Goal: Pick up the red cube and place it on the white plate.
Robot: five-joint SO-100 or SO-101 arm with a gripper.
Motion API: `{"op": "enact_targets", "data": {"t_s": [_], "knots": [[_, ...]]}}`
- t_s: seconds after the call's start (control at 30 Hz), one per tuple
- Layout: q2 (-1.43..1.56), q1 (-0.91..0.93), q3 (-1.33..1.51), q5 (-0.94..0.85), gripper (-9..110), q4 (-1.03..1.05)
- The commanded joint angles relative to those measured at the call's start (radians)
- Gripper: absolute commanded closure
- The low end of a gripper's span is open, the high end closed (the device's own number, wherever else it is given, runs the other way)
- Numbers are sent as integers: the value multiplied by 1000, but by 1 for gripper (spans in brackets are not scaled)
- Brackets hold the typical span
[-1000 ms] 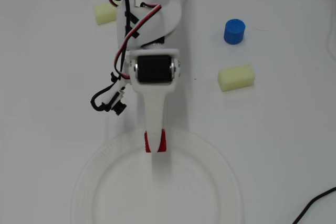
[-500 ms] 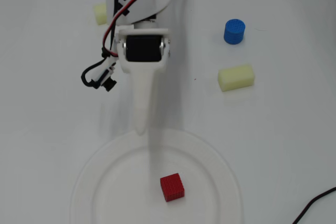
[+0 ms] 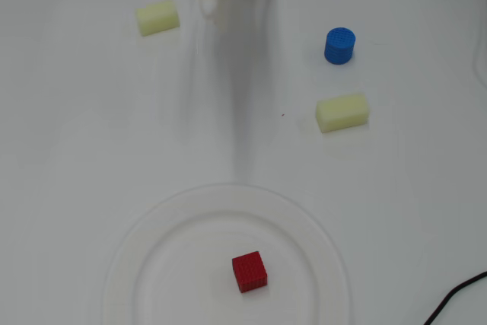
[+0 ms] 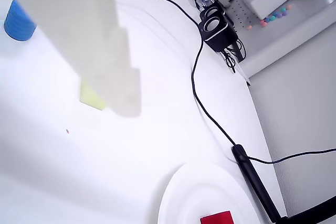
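Overhead view: the red cube (image 3: 249, 272) sits flat inside the white plate (image 3: 144, 264), a little right of the plate's middle, with nothing touching it. The pincer (image 3: 209, 5) is pulled back at the top edge, well apart from the plate; 1 pale finger shows, so whether it is released or clenched cannot be told.

Wrist view: the pincer (image 4: 123, 98) hangs blurred above the bench (image 4: 157, 129), holding nothing visible. Far below it, the cube (image 4: 216, 217) lies on the plate (image 4: 173, 198). The placing looks done; at most the arm's retreat remains
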Motion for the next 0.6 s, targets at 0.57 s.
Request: {"op": "enact_targets", "data": {"t_s": [0.57], "knots": [[557, -26, 650, 138, 85, 115]]}}
